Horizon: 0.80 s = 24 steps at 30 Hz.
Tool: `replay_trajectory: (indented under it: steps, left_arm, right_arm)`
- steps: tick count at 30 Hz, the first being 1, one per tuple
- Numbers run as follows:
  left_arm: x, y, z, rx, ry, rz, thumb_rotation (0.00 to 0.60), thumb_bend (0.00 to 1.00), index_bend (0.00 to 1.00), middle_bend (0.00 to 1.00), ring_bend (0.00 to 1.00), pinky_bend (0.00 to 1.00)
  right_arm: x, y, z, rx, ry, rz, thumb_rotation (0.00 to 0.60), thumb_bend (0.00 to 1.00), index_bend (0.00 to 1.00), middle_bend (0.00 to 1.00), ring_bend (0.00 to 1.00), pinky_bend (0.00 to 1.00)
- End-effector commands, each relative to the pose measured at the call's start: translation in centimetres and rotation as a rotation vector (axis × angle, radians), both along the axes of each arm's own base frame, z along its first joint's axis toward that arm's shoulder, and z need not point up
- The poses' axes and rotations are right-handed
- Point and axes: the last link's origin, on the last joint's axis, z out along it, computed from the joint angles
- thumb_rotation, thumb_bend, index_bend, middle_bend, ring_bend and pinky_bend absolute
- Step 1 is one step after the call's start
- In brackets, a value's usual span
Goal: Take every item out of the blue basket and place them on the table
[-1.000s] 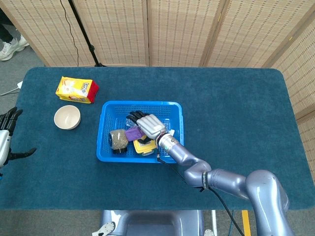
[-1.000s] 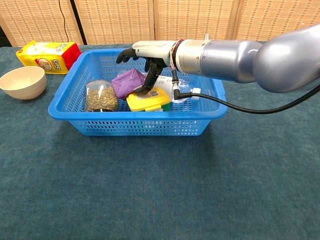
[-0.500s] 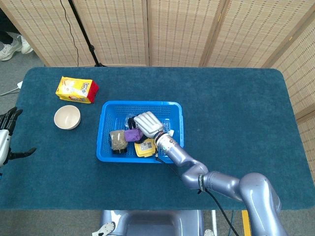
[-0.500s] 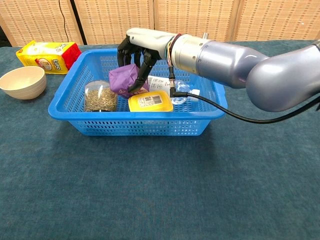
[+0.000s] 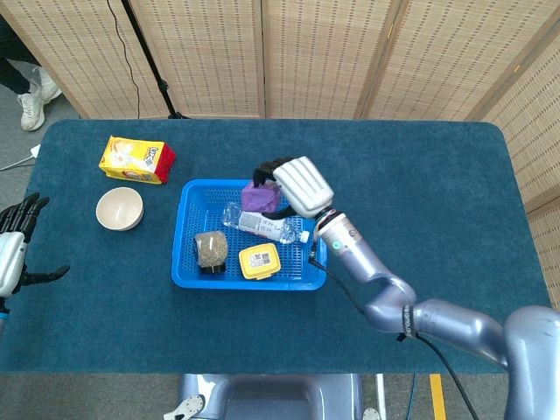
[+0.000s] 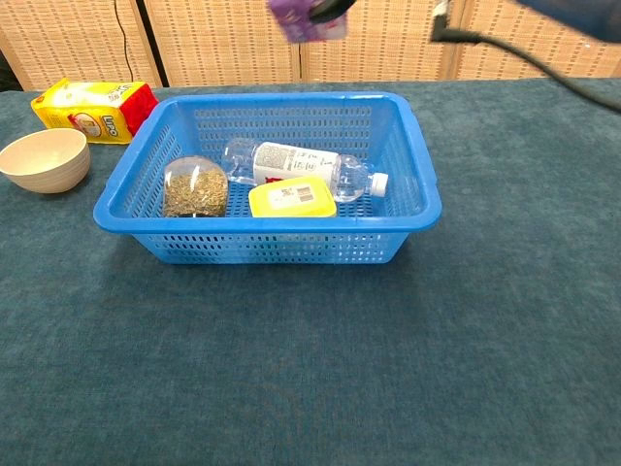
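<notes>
Head view: right hand (image 5: 302, 185) grips purple packet (image 5: 260, 197) above blue basket (image 5: 191, 276); left hand (image 5: 12, 249) open, fingers spread, off bench edge.

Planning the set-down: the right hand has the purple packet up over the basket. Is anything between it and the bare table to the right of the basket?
Nothing visible. The right hand holds the purple packet above the blue basket, higher than its rim, and the table to the right of the basket lies bare.

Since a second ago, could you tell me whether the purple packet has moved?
Yes. The purple packet has been lifted out of the blue basket by the right hand, now above the basket's far rim.
</notes>
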Motion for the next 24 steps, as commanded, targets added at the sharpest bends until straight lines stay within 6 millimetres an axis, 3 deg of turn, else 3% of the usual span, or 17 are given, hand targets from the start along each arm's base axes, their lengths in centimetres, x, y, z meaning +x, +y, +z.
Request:
replay_trajectory:
  steps: [1,5,10,14,17,19,20,21,23,24]
  left_arm:
    - [0.2,-0.2,-0.1,-0.005,0.001,-0.011,0.600,0.10,0.00,0.00,0.00,0.00]
    - [0.6,-0.5,-0.2,-0.013,0.000,-0.028,0.600,0.10,0.00,0.00,0.00,0.00]
    - [1.0,-0.8,-0.4,-0.018,-0.001,-0.043,0.600,0.10,0.00,0.00,0.00,0.00]
    - [1.2,-0.8,-0.5,-0.024,0.000,-0.049,0.600,0.10,0.00,0.00,0.00,0.00]
    - [1.3,-0.9,-0.6,-0.027,0.002,-0.053,0.600,0.10,0.00,0.00,0.00,0.00]
    - [1.3,-0.9,-0.7,-0.028,0.004,-0.054,0.600,0.10,0.00,0.00,0.00,0.00]
    - [1.3,-1.0,-0.7,-0.029,0.004,-0.054,0.600,0.10,0.00,0.00,0.00,0.00]
    - [1.3,-1.0,-0.7,-0.029,0.005,-0.054,0.600,0.10,0.00,0.00,0.00,0.00]
    - [1.2,-1.0,-0.7,-0.028,0.006,-0.052,0.600,0.10,0.00,0.00,0.00,0.00]
    - [1.2,-1.1,-0.6,-0.028,0.006,-0.051,0.600,0.10,0.00,0.00,0.00,0.00]
  right_arm:
    - [-5.5,-0.4,5.7,-0.126,0.040,-0.110,0.600,0.18,0.60,0.59,0.49,0.51]
    - [-11.7,-0.3,8.0,-0.150,0.133,-0.234,0.600,0.18,0.59,0.59,0.49,0.51]
    - [-18.5,0.8,8.1,-0.098,0.195,-0.369,0.600,0.18,0.59,0.59,0.50,0.51]
    - [-21.0,1.8,6.7,-0.047,0.223,-0.399,0.600,0.18,0.59,0.59,0.50,0.51]
    - [-21.5,2.3,5.4,-0.009,0.229,-0.391,0.600,0.18,0.56,0.57,0.48,0.51]
    - [-21.4,2.9,4.3,0.063,0.240,-0.375,0.600,0.11,0.45,0.48,0.40,0.47]
    - [-21.3,3.0,4.0,0.088,0.246,-0.374,0.600,0.06,0.34,0.37,0.30,0.42]
    - [-21.2,3.3,3.6,0.133,0.261,-0.372,0.600,0.01,0.23,0.23,0.18,0.34]
    - [-20.3,3.4,3.0,0.193,0.290,-0.357,0.600,0.00,0.07,0.05,0.03,0.19]
    - [-19.8,3.3,3.0,0.201,0.295,-0.349,0.600,0.00,0.03,0.01,0.00,0.11]
